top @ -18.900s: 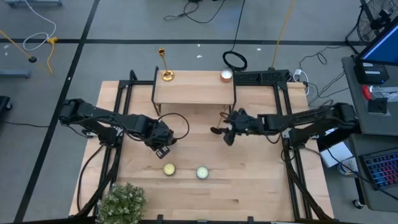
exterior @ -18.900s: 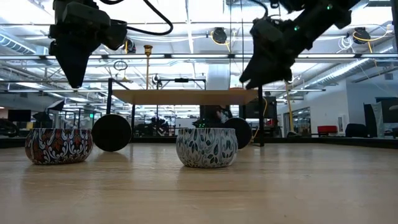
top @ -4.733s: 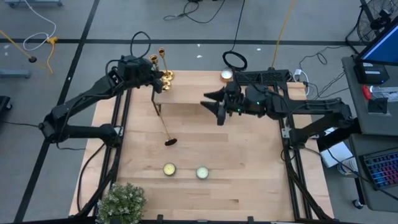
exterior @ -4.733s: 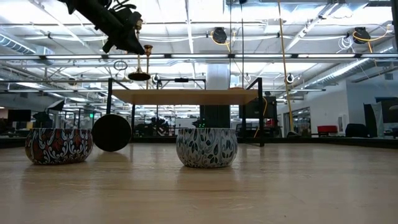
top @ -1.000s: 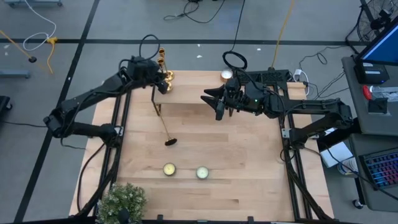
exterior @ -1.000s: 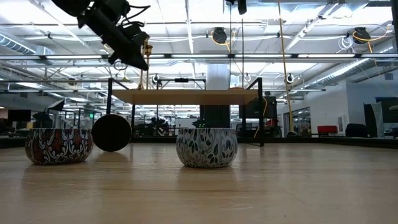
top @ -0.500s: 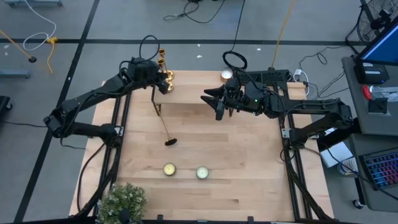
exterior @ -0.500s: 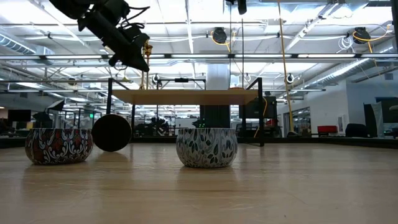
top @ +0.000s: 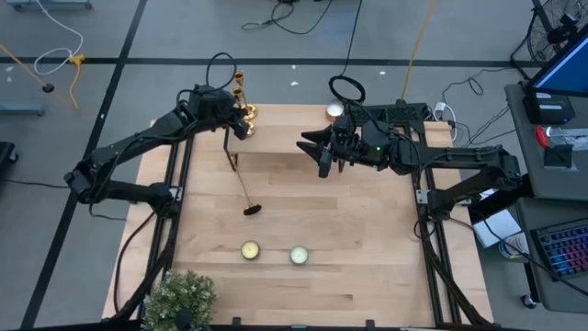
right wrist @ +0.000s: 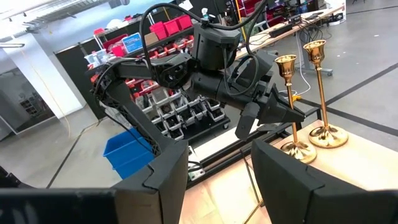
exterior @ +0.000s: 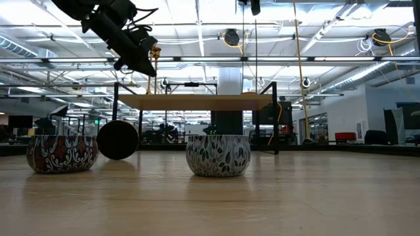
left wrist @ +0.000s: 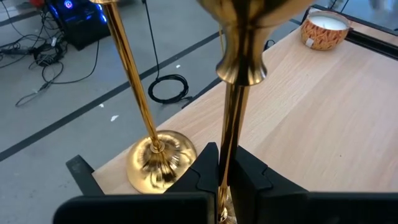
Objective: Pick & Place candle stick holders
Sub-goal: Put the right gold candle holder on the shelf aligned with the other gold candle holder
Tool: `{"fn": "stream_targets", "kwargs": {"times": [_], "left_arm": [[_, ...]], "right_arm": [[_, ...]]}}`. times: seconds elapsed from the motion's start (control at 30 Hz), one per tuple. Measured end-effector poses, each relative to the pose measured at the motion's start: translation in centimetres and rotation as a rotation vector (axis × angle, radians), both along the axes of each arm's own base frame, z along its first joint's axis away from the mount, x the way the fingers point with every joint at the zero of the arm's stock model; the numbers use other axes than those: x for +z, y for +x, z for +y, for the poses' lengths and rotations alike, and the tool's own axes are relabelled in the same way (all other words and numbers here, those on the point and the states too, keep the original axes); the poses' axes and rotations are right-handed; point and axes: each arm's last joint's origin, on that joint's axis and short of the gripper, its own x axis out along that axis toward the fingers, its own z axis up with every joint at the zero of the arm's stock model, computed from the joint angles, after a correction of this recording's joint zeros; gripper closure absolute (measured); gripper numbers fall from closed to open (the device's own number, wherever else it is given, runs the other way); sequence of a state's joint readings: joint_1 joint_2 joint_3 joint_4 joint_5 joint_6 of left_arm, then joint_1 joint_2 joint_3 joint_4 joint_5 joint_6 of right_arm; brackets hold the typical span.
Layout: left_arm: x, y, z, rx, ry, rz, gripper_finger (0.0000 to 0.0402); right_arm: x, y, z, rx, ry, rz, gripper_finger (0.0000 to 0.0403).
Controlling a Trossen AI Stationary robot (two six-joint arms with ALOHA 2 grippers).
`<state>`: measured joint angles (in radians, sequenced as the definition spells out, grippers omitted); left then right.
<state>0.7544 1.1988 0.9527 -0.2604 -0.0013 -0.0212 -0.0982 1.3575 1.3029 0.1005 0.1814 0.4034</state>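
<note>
From straight above, the 2 tall, thin, shiny gold metal candlesticks at the back left corner of the raised wooden shelf point(top: 289, 133) read as little more than a gold cluster. The third gold candlestick point(top: 241, 184) was plain only in that view: it lay flat on the light wooden table point(top: 349, 267), long axis running from the shelf's left leg out toward the table's middle, round base at the nearer end. At table height all I got of it was the dark round underside of that base, facing the camera.

My left wrist camera gave the grip. The left arm's fingers point(left wrist: 202, 168) were together, clamped on the thin stem of the held candlestick point(left wrist: 239, 56), which stood upright, cup end up. Just beside it the standing candlestick point(left wrist: 155, 158) was upright too, its flared base on the shelf corner. A small round white candle in an orange patterned holder point(left wrist: 325, 30) sat at the shelf's far corner.

The right wrist camera looked across at both candlesticks side by side, stems parallel and vertical, bases close. I could not tell whether the held one's base touched the shelf. The right arm's fingers point(right wrist: 168, 180) were apart with nothing between them, hanging over the shelf's middle.

2 small patterned candle tins point(exterior: 218, 155) sat on the table's front half, well apart from the shelf.
</note>
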Motion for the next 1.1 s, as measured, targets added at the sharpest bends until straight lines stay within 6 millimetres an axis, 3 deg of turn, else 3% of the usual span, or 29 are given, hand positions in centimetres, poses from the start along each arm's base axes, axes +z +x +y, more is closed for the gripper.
{"fn": "stream_targets", "kwargs": {"times": [0.33,0.57,0.93,1.1], "left_arm": [[0.00,0.00,0.00,0.000,-0.001,0.000,0.0385],[0.00,-0.01,-0.01,0.005,-0.007,-0.006,0.0343],[-0.05,0.05,-0.11,-0.003,-0.012,-0.002,0.0375],[-0.05,0.07,-0.14,-0.015,-0.018,-0.007,0.0366]], "right_arm": [[0.00,0.00,-0.01,0.000,0.000,0.000,0.0232],[0.00,0.00,0.00,0.000,0.000,0.000,0.0232],[0.00,0.00,-0.01,0.000,0.000,0.000,0.0232],[0.00,0.00,0.00,0.000,0.000,0.000,0.0232]]}}
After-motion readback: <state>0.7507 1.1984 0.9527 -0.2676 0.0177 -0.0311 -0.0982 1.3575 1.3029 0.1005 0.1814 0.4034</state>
